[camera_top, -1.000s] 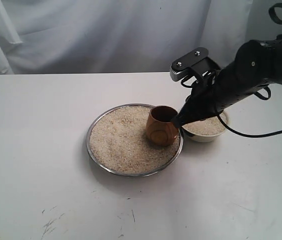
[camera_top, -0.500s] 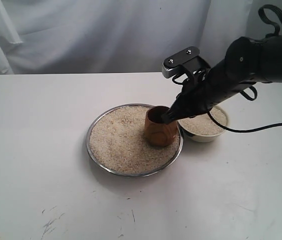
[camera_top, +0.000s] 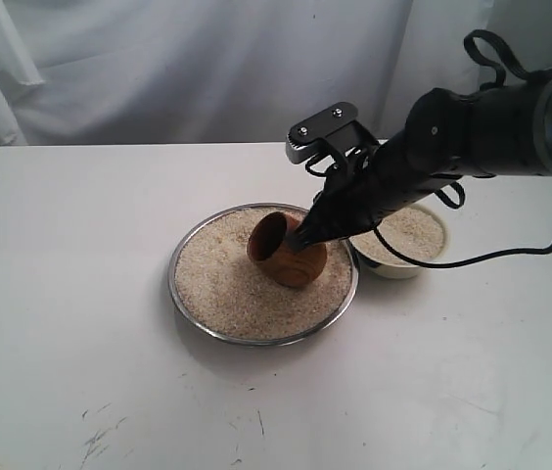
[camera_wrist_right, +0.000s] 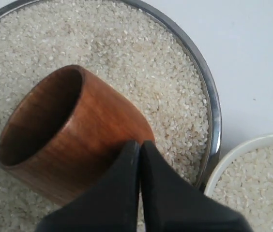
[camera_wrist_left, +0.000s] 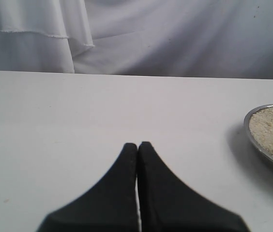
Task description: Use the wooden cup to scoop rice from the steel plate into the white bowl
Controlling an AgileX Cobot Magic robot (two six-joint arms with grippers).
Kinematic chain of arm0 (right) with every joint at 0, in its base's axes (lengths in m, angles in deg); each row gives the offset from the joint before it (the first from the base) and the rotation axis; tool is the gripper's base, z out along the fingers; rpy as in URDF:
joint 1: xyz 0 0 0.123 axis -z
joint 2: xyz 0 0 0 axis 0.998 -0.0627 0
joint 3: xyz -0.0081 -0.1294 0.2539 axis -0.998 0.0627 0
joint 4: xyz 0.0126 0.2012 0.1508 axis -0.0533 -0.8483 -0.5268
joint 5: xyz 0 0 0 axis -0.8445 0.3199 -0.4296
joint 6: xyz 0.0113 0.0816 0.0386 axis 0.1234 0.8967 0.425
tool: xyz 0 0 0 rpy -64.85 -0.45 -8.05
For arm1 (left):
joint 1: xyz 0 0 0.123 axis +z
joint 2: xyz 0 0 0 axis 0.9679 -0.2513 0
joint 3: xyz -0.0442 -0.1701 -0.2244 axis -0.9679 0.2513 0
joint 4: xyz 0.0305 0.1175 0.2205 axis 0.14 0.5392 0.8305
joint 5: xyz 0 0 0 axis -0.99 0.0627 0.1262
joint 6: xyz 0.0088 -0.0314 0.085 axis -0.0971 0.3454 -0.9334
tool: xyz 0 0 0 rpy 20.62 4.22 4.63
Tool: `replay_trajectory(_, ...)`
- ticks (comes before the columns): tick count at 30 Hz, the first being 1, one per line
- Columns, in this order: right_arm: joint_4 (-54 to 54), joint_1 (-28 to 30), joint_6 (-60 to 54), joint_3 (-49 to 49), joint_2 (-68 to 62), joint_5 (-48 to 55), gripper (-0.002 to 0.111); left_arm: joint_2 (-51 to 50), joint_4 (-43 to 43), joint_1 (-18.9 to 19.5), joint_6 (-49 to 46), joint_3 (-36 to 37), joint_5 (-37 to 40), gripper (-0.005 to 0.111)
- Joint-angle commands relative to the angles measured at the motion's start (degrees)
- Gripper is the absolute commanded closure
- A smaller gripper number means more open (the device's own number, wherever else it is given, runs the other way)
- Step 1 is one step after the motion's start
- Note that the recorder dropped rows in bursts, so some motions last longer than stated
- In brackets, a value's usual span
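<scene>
The steel plate (camera_top: pixel 174 284) (camera_wrist_right: pixel 209 96) holds a flat bed of rice (camera_top: pixel 222 279) (camera_wrist_right: pixel 141 58). On that rice the wooden cup (camera_top: pixel 286 257) (camera_wrist_right: pixel 68 130) lies tilted, its dark mouth turned left and empty. My right gripper (camera_top: pixel 300 238) (camera_wrist_right: pixel 140 143) is shut, fingers pressed together, with the tips against the cup's outer wall. The white bowl (camera_top: pixel 398 271) (camera_wrist_right: pixel 243 147) stands just right of the plate with rice in it. My left gripper (camera_wrist_left: pixel 137 144) is shut and empty over bare table; the plate's rim (camera_wrist_left: pixel 247 121) shows at the edge of its view.
White cloth (camera_top: pixel 207 69) hangs behind the white table (camera_top: pixel 80 294). The right arm's black cable (camera_top: pixel 511 257) trails over the table beside the bowl.
The right gripper has moved left over the plate. The cup has gone from upright to tipped over, mouth to the left, and slid leftward on the rice.
</scene>
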Motion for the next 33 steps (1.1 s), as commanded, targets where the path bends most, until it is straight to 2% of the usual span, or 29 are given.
replay_trajectory(1,-0.8,-1.3,-0.6,-1.5,0.0,-0.9,0.108,0.3,0.0,-0.1,0.2,0.3,-0.4,0.107)
replay_trajectory(13,-1.4,-3.1,-1.4,-3.4,-2.5,-1.2,0.108,0.3,0.0,-0.1,0.2,0.3,-0.4,0.107)
replay_trajectory(33,-1.6,-2.1,-2.5,-3.4,0.9,-0.5,0.108,0.3,0.0,-0.1,0.2,0.3,-0.4,0.107)
